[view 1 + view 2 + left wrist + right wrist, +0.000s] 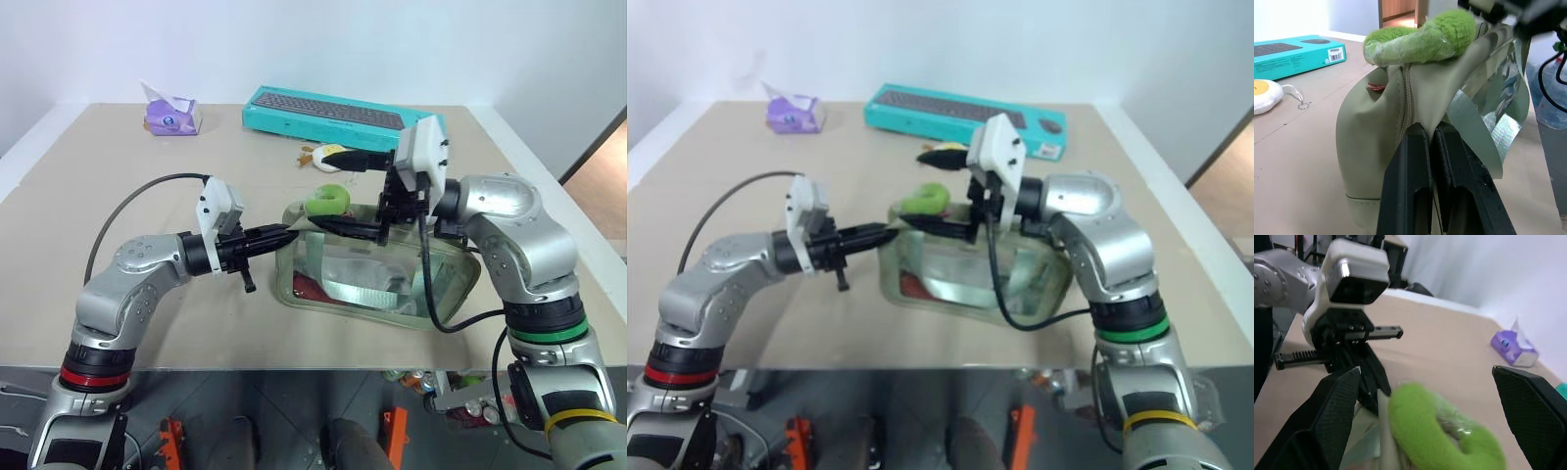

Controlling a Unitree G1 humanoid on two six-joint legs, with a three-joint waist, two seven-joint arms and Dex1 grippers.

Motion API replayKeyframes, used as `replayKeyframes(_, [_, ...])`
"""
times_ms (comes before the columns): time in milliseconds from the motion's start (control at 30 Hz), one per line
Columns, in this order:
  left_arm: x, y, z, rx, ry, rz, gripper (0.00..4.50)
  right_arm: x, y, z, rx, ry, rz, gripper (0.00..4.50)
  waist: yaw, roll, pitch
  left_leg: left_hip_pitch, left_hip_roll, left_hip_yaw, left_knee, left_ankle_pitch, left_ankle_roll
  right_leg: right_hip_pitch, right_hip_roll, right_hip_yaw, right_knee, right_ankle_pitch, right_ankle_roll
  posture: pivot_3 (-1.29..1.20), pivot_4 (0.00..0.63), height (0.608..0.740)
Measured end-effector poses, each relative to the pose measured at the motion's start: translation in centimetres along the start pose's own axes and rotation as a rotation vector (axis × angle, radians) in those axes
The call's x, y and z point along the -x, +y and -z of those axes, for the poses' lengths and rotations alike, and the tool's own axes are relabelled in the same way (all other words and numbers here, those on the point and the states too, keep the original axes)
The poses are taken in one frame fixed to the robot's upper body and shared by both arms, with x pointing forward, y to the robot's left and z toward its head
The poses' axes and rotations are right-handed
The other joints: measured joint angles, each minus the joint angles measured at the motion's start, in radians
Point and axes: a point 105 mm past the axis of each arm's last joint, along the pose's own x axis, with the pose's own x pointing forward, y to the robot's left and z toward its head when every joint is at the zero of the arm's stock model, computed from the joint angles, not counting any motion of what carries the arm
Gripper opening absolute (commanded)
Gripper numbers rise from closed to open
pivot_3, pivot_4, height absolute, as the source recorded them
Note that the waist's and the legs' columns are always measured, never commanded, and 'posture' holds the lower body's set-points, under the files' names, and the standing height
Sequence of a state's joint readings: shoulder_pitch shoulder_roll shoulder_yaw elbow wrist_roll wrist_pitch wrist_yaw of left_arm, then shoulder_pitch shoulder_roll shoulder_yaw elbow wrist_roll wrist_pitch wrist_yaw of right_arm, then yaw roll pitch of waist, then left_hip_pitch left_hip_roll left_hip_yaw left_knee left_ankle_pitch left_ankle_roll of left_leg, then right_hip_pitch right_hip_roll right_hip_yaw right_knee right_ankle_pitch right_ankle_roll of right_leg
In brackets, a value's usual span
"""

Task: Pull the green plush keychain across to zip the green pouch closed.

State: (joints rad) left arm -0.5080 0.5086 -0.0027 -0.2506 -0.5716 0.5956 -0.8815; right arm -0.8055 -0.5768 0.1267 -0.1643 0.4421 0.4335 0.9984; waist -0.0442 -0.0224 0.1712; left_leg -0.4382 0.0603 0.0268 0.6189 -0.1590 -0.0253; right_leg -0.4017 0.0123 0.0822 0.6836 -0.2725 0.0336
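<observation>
The green pouch [377,269] lies on the table in front of me, clear window side facing up. The green plush keychain [328,201] rests on top of its left end by the zipper [1406,98]. My left gripper [286,235] is shut on the fabric at that left end, just below the keychain [1420,36]. My right gripper [340,193] comes in level from the right and is open wide. One of its fingers [1327,423] is on each side of the keychain [1442,435] and neither touches it.
A teal keyboard box [338,116] lies at the back of the table, and a purple tissue box [171,116] stands at the back left. A white-and-yellow round trinket [1264,95] lies behind the pouch. The table's front edge [294,364] runs close below the pouch.
</observation>
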Motion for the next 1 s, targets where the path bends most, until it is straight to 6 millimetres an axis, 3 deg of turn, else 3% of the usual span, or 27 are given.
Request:
replayKeyframes(167, [-0.2, 0.0, 0.1, 0.003, -0.003, -0.008, 0.0, -0.3, 0.2, 0.7, 0.002, 0.031, -0.004, 4.48, 0.0, 0.0, 0.0, 0.0, 0.0, 0.0, 0.0, 0.0, 0.0, 0.0, 0.0, 0.0, 0.0, 0.0, 0.0, 0.0, 0.15, 0.74])
replayKeyframes(267, [-0.2, 0.0, 0.1, 0.002, -0.002, -0.011, 0.0, -0.4, 0.2, 0.9, -0.005, 0.036, 0.0, 3.68, 0.0, 0.0, 0.0, 0.0, 0.0, 0.0, 0.0, 0.0, 0.0, 0.0, 0.0, 0.0, 0.0, 0.0, 0.0, 0.0, 0.15, 0.74])
replayKeyframes(533, [-0.3, 0.0, 0.1, 0.002, 0.001, -0.012, 0.0, -0.4, 0.2, 1.3, -0.031, 0.047, 0.015, 0.86, 0.0, 0.0, 0.0, 0.0, 0.0, 0.0, 0.0, 0.0, 0.0, 0.0, 0.0, 0.0, 0.0, 0.0, 0.0, 0.0, 0.15, 0.74])
replayKeyframes(633, [-0.3, 0.0, 0.1, 0.002, 0.001, -0.011, 0.0, -0.3, 0.2, 1.4, -0.034, 0.054, 0.015, 0.03, 0.0, 0.0, 0.0, 0.0, 0.0, 0.0, 0.0, 0.0, 0.0, 0.0, 0.0, 0.0, 0.0, 0.0, 0.001, 0.0, 0.15, 0.74])
replayKeyframes(1000, [-0.5, 0.2, 0.0, -0.014, 0.01, -0.023, 0.0, 0.7, -0.5, 1.0, -0.02, 0.045, 0.052, 0.03, 0.0, 0.0, 0.0, 0.0, 0.0, 0.0, 0.0, 0.0, 0.0, 0.0, 0.0, 0.0, 0.0, 0.0, 0.001, 0.0, 0.15, 0.74])
